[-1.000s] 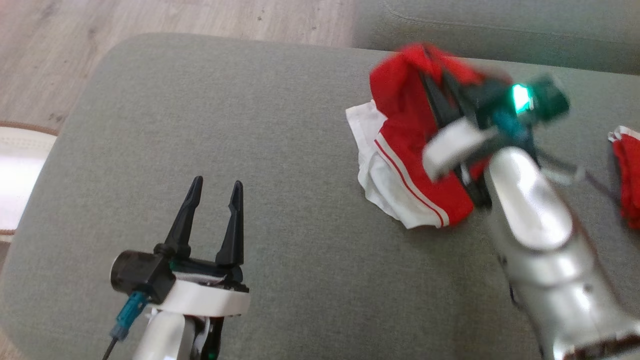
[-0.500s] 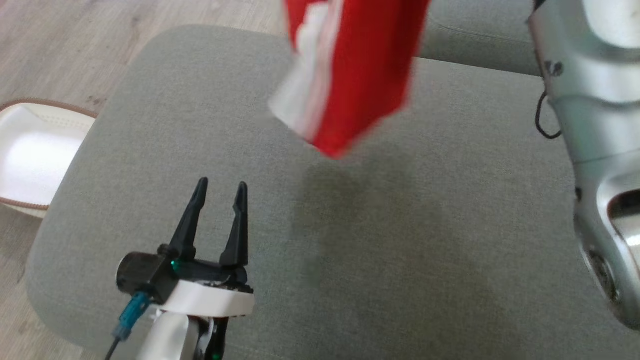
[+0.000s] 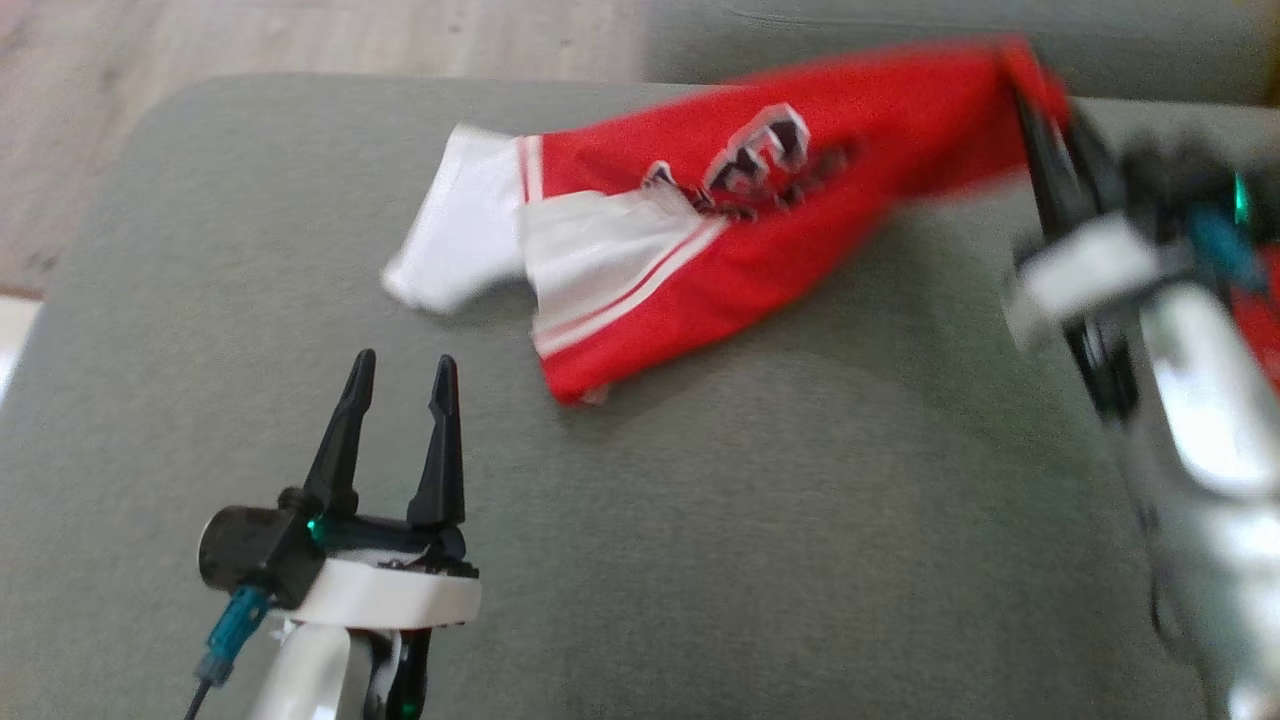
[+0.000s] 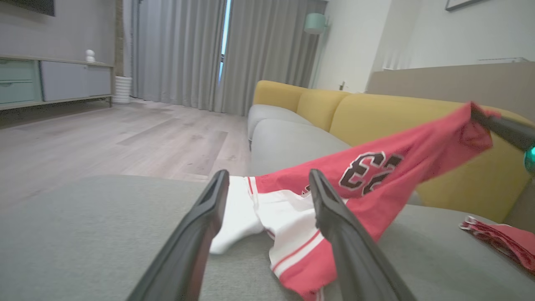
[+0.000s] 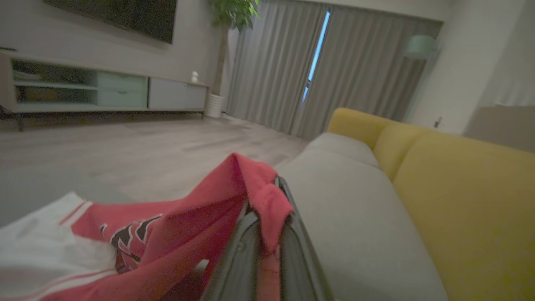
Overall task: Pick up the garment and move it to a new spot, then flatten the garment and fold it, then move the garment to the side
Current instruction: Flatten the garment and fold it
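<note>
The garment (image 3: 760, 230) is soft red and white cloth, smooth with a slight sheen. The sofa cushion (image 3: 700, 560) is grey woven fabric, matt and faintly rough. The far floor (image 3: 300, 40) is pale wood grain. The left fingers (image 3: 338, 440) are matt black plastic; the right forearm (image 3: 1195, 400) is glossy silver.

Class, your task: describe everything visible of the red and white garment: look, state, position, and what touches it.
The garment is soft, thin-looking red cloth with white panels, striped edging and a dark number 33 outlined in white. It is crumpled. One red end is pinched between the shut fingers of the right gripper and held up; from there it slopes down to its white end, which rests on the grey cushion. The open left gripper is apart from it.
</note>
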Controlling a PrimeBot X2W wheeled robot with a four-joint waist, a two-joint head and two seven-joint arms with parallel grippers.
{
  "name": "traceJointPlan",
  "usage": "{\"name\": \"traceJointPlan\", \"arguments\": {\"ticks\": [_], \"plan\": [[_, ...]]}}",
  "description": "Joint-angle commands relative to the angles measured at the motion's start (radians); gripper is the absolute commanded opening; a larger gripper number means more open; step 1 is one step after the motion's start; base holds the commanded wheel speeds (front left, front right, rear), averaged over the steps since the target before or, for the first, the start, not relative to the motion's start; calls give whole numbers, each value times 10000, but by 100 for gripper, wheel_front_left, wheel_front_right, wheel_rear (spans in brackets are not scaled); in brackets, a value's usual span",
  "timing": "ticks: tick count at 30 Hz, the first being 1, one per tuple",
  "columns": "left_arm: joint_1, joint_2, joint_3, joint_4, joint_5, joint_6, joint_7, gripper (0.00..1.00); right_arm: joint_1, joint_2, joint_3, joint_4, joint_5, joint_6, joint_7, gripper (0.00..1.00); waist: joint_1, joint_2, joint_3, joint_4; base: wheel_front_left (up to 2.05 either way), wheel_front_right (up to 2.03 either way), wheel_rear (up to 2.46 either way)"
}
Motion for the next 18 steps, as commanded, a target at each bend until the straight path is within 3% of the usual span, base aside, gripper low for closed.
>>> {"name": "traceJointPlan", "arguments": {"ticks": [1,4,8,9,10,14,18], "plan": [[-309,13,374,-359,141,26,-51,100,439,22,-153,-614,-45,-9,70,0,-1,0,114,-533,0,0,0],[-358,13,430,-375,252,7,-51,100,2065,67,-945,-1217,-308,-9,351,0,-1,0,208,-950,0,0,0],[-475,13,429,-359,380,-22,-51,100,3549,622,-1852,-1838,-1063,-9,783,0,-1,0,286,-1327,0,0,0],[-499,13,436,-358,397,-28,-51,100,3791,870,-2030,-2006,-1226,-9,805,32,-1,0,295,-1395,0,0,0],[-521,13,435,-355,415,-34,-51,100,3990,1132,-2230,-2180,-1333,-9,803,100,-1,0,307,-1448,0,0,0],[-577,13,450,-337,467,-51,-51,100,4529,1783,-2510,-2929,-1527,-9,613,100,-1,0,323,-1562,0,0,0],[-575,13,427,-323,480,-63,-51,100,4864,1957,-2062,-3737,-764,-9,223,100,-1,0,276,-1556,0,0,0]]}}
